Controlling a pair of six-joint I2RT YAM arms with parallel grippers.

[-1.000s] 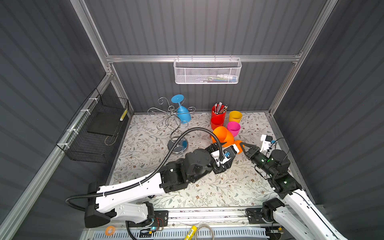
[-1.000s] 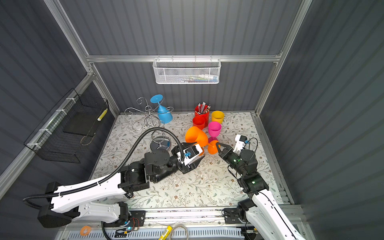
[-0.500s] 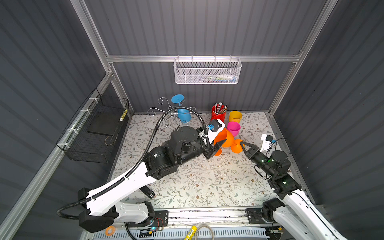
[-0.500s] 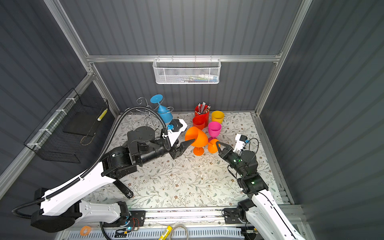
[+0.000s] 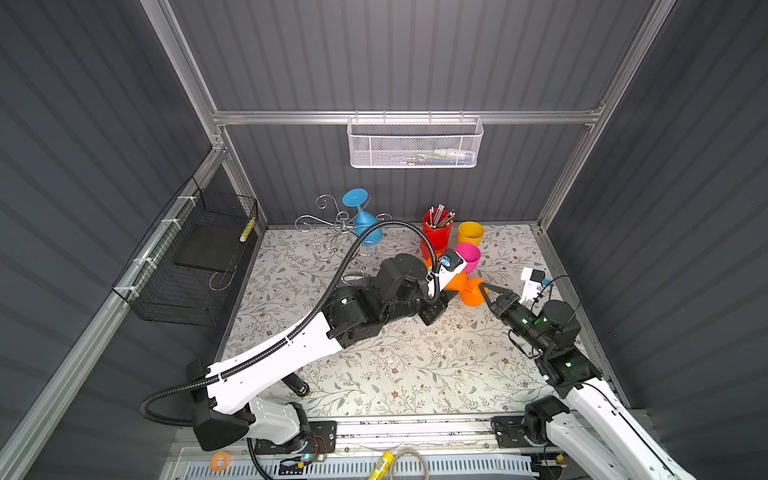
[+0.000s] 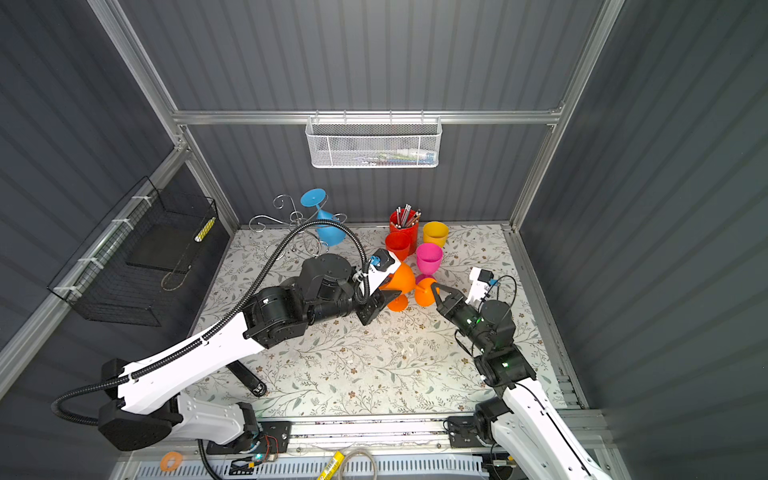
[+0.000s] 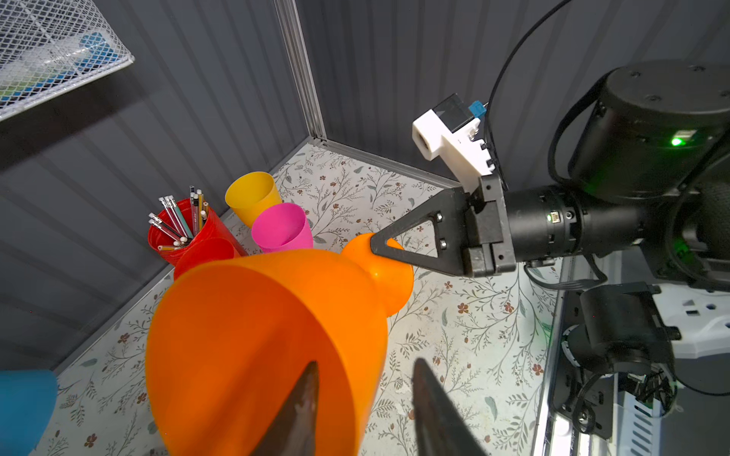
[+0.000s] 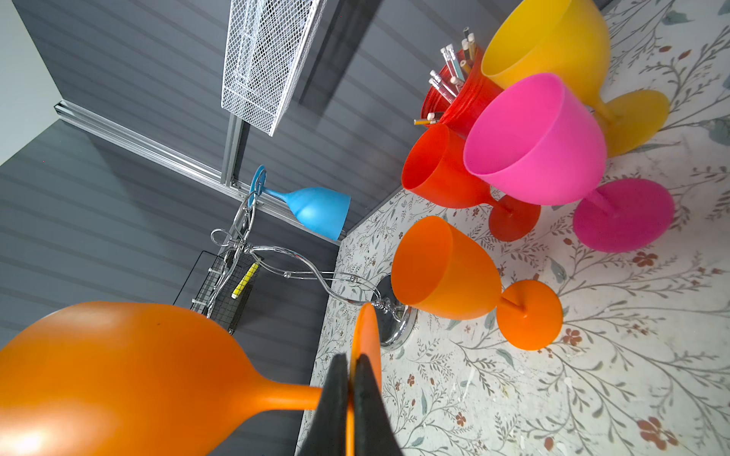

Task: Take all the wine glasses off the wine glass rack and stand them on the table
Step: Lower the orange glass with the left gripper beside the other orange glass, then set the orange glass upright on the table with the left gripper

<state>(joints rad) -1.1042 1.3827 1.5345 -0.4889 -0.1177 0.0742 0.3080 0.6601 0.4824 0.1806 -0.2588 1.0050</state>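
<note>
A blue wine glass [image 5: 368,226] hangs upside down from the chrome wine glass rack [image 5: 343,217] at the back left; both also show in the right wrist view, the glass [image 8: 316,209] and the rack base [image 8: 399,331]. My right gripper [image 8: 349,361] is shut on the foot of an orange wine glass [image 8: 118,375], well above the floor at mid-right [image 6: 434,291]. My left gripper [image 7: 365,363] straddles the rim of an orange bowl [image 7: 237,335], one finger inside and one outside, with a gap showing. That bowl belongs to the held glass.
Another orange glass [image 8: 446,268] stands on the floral floor beside red [image 8: 438,169], pink [image 8: 533,138] and yellow [image 8: 553,39] glasses and a red pencil cup [image 5: 436,228]. A white mesh basket [image 5: 415,143] hangs on the back wall. A black wire basket [image 5: 195,257] hangs on the left wall.
My left arm swung away toward the rack, then came back down to the orange glasses with its jaws narrower. The right arm stayed still with its glass.
</note>
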